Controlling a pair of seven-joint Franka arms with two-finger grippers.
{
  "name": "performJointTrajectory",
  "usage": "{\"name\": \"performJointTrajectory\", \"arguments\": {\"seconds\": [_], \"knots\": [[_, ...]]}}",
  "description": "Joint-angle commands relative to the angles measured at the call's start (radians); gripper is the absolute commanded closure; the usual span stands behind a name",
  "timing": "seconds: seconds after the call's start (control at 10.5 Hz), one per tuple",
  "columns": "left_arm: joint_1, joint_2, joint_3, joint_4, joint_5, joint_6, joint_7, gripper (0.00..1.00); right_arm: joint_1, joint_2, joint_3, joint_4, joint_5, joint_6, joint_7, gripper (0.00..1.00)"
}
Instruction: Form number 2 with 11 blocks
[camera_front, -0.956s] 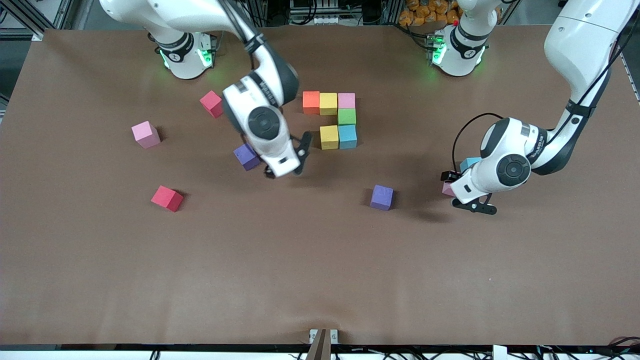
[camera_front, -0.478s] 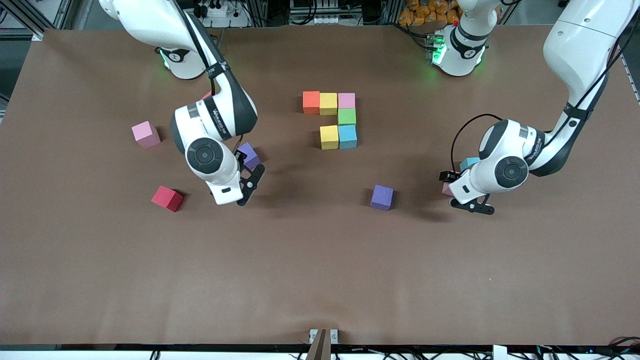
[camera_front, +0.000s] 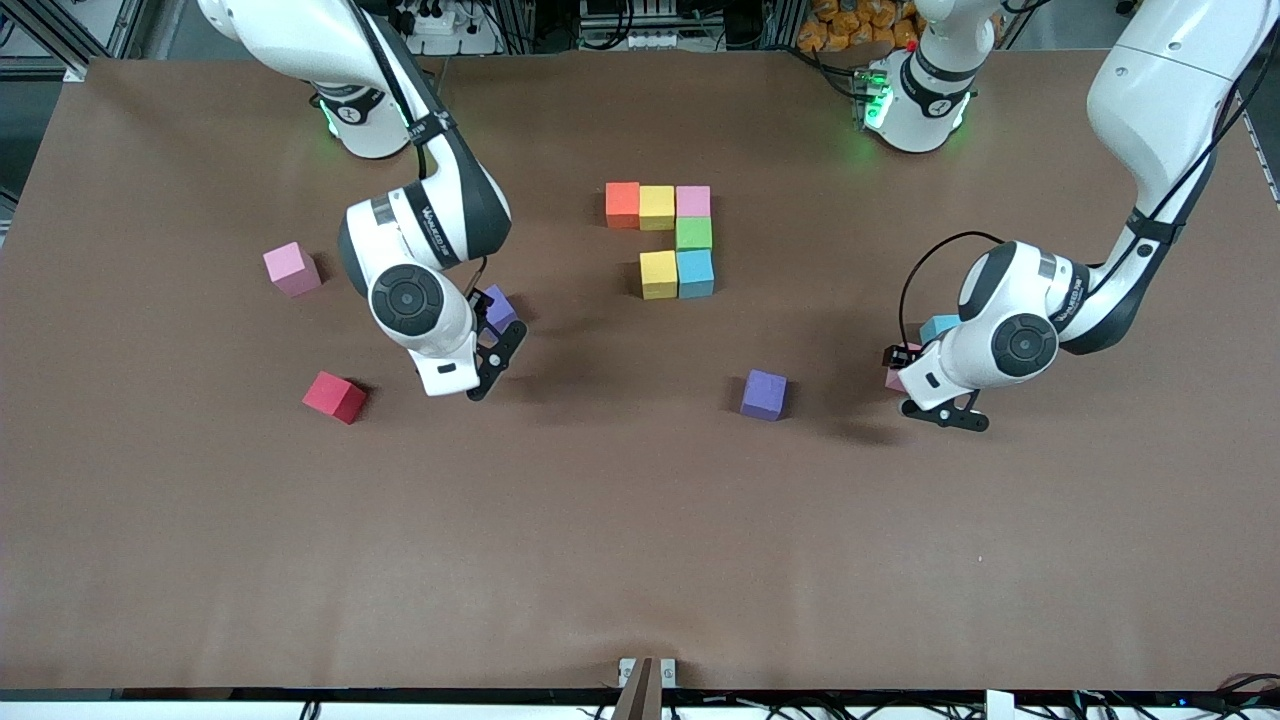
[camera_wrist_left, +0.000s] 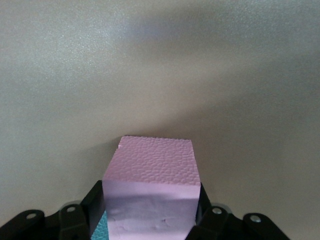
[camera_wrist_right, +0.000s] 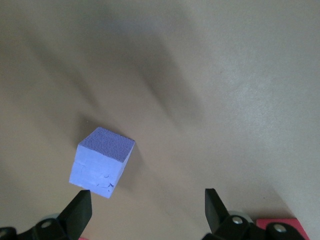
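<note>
The left pincer (camera_front: 928, 383) is closing around a pink foam cube (camera_wrist_left: 150, 187), mostly hidden on the desk (camera_front: 640, 520), touching a half-hidden light blue cube (camera_front: 938, 326). The right pincer (camera_front: 483, 352) is spread beside a purple foam cube (camera_wrist_right: 102, 161). The unfinished digit (camera_front: 668, 238) lies mid-desk.

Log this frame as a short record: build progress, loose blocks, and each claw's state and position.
build: six blocks joined, orange, yellow, pink in a row, green, then yellow and blue
loose: pink block, red block, purple block
left claw: closing around a pink cube, at the table, beside a blue cube
right claw: open, high beside a purple cube, not gripping
</note>
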Motion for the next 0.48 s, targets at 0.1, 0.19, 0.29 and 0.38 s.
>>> {"name": "performJointTrajectory", "arguments": {"seconds": [0.1,0.19,0.29,0.38], "knots": [[0.0,-0.018,-0.017,0.005,0.025,0.0,-0.058,0.77,0.014,-0.051,0.004,-0.037,-0.007,0.037,0.093,0.0],[0.001,-0.03,-0.049,0.011,0.015,-0.006,-0.111,0.8,0.013,-0.059,0.004,-0.025,-0.004,0.056,0.127,0.0],[0.006,-0.05,-0.087,0.02,0.014,-0.035,-0.191,0.8,0.013,-0.072,0.004,-0.021,-0.004,0.063,0.16,0.0],[0.004,-0.061,-0.13,0.042,0.012,-0.076,-0.272,0.8,0.005,-0.063,0.004,0.001,-0.004,0.082,0.196,0.0]]}}
